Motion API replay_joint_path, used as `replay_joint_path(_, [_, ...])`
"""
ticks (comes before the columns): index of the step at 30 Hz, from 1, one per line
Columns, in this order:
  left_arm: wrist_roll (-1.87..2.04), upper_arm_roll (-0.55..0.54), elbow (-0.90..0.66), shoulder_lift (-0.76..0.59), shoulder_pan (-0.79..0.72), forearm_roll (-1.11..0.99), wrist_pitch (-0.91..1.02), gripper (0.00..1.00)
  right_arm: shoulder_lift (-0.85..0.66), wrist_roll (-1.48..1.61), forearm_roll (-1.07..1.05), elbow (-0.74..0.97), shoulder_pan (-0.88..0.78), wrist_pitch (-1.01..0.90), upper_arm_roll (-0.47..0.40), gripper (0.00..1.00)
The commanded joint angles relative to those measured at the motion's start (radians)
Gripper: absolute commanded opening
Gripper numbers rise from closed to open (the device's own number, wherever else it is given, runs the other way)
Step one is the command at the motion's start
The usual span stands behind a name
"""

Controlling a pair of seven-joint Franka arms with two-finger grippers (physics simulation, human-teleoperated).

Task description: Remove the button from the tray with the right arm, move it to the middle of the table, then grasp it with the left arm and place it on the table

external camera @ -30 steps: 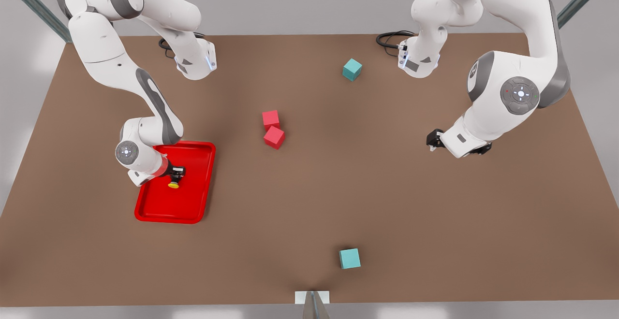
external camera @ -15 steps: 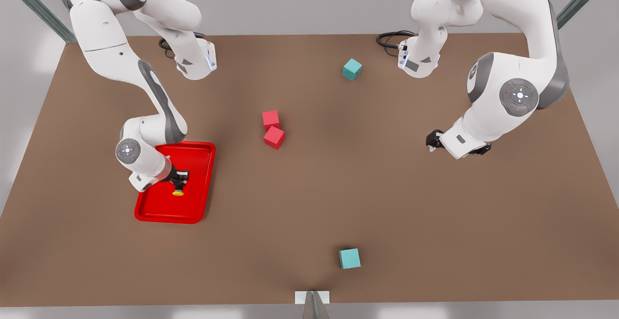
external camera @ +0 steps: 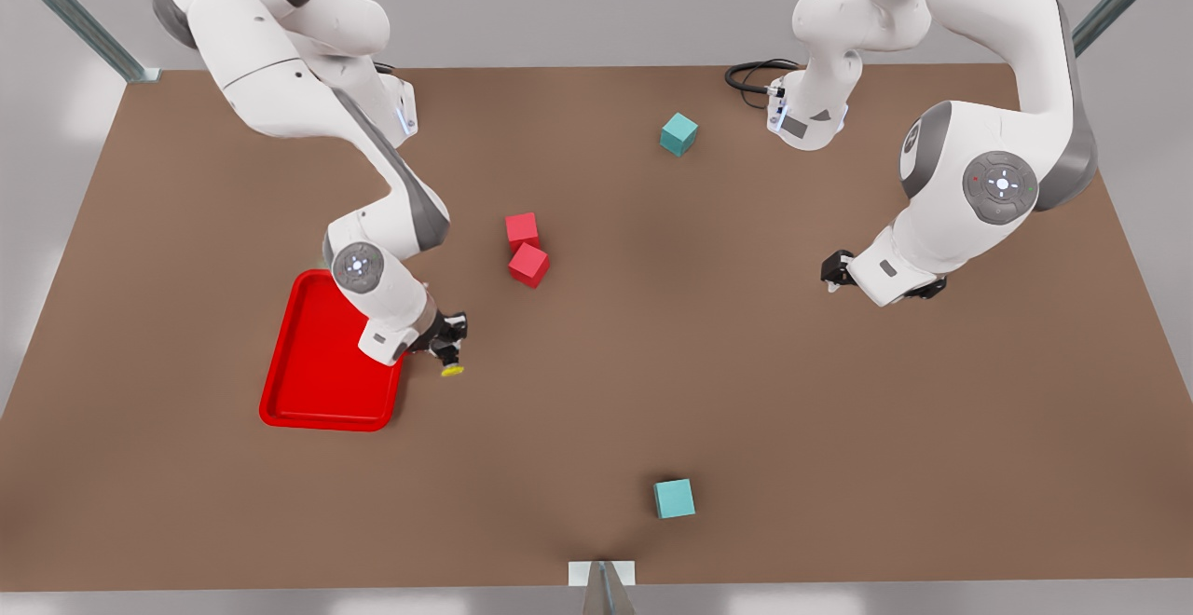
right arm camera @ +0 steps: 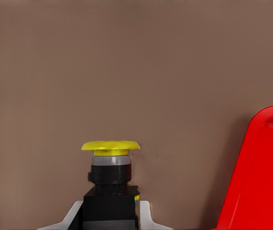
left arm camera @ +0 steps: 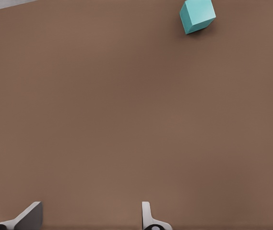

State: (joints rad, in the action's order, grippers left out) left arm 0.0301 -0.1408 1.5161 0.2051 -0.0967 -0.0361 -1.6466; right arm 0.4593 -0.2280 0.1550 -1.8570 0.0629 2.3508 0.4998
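A wide brown tabletop (external camera: 652, 391) fills the scene, seen from above. Two white robot arms reach over it, one from each far corner.

The right arm (external camera: 373, 177) is on the front view's left and stretches forward and down. The left arm (external camera: 988, 177), on the front view's right, waits folded near its own side, well apart from everything.

A shallow red tray (external camera: 317, 382) lies on the tabletop at the front view's left. Its floor looks bare; part of it is hidden under the right arm's wrist, so nothing can be said of that patch.

Two red cubes (external camera: 527, 252) sit touching near the middle. One teal cube (external camera: 678, 133) rests toward the far edge, another teal cube (external camera: 673, 498) toward the near edge.

The right gripper (external camera: 449, 343) hangs just past the tray's rim, toward the table's middle. Its fingers (right arm camera: 143, 213) are clamped on the black base of the button (right arm camera: 111, 160), leaving the yellow cap free and pointing outward. That grip probably leaves the cap end clear for the other arm to take. The button is held above bare tabletop, outside the tray, not yet at the middle.

The left gripper (left arm camera: 90, 215) has its fingers spread apart, holding nothing, likely ready to receive.
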Motion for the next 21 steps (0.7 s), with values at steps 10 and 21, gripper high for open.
replay_joint_path(10, [0.001,0.000,0.000,-0.001,0.000,-0.001,0.001,1.00,0.165,-0.726,0.025,0.323,-0.279,-0.127,-0.030,0.41])
replay_joint_path(21, [0.001,0.000,0.000,0.000,0.000,-0.001,0.001,1.00,0.377,-1.093,0.026,0.671,-0.541,-0.176,-0.174,0.42])
